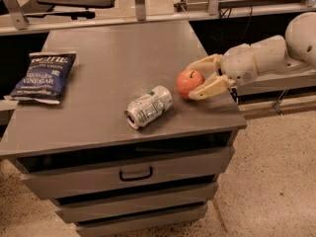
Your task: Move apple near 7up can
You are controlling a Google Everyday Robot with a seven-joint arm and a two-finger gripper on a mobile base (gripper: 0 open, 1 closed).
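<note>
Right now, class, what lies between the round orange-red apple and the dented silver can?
Bare grey tabletop, camera view; the gripper is opening to the right of the apple.

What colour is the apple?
Orange-red, dark stem; camera view shows the apple beside the gripper, right of the 7up can.

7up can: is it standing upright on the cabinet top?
No, the 7up can lies on its side on the cabinet top, left of the apple beside the gripper.
</note>
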